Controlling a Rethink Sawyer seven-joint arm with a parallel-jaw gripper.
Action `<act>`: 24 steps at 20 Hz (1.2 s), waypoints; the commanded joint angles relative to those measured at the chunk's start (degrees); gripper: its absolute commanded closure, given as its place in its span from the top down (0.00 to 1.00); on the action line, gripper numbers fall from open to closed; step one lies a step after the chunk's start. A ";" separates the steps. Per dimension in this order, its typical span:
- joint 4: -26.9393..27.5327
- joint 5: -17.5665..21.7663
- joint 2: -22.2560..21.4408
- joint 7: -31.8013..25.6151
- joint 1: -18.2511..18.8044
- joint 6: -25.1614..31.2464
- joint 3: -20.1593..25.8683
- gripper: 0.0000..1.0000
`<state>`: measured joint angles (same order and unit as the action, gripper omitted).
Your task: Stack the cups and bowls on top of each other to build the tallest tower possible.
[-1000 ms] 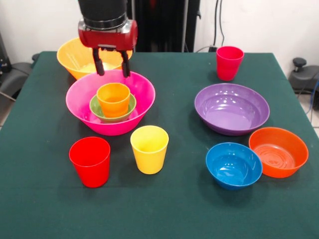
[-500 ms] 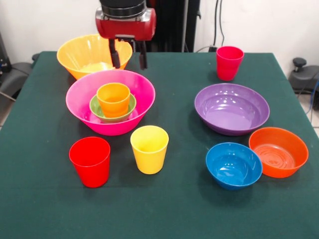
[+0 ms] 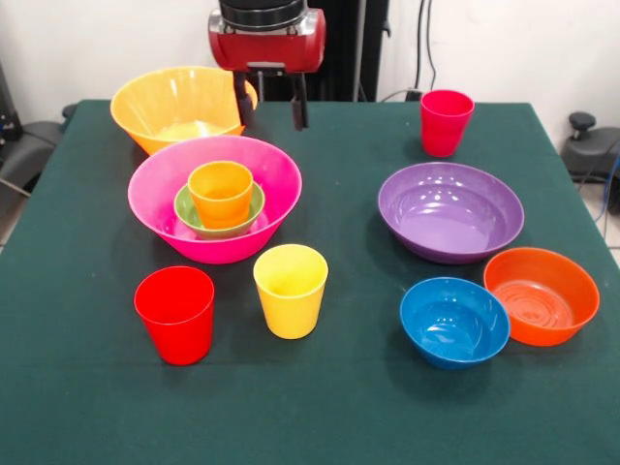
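The tower stands at left centre: a big hot-pink bowl (image 3: 215,201) holds a small green bowl (image 3: 219,215), and an orange cup (image 3: 221,191) sits upright in that. My gripper (image 3: 272,105) hangs open and empty above the table behind the pink bowl, to its right, beside the big orange-yellow bowl (image 3: 175,105). A red cup (image 3: 176,313) and a yellow cup (image 3: 291,289) stand in front of the tower. A crimson-pink cup (image 3: 446,121) is at the far right. The purple bowl (image 3: 450,209), blue bowl (image 3: 454,321) and orange bowl (image 3: 541,294) lie at right.
The green table (image 3: 320,407) runs to its edges on all sides. Cables and a dark stand sit behind it, with a black object (image 3: 586,145) off the right edge.
My gripper has risen and moved right, away from above the pink bowl toward the table's back centre. It stays open and empty. The cups and bowls have not moved.
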<state>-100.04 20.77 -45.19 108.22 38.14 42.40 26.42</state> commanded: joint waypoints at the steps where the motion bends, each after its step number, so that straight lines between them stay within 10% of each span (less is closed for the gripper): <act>1: -3.00 -0.55 1.17 1.25 -2.10 2.45 -0.41 1.00; 24: -3.06 -1.14 4.66 6.50 -6.72 -4.00 -2.98 1.00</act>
<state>-100.64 20.60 -43.28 108.22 32.61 42.39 25.34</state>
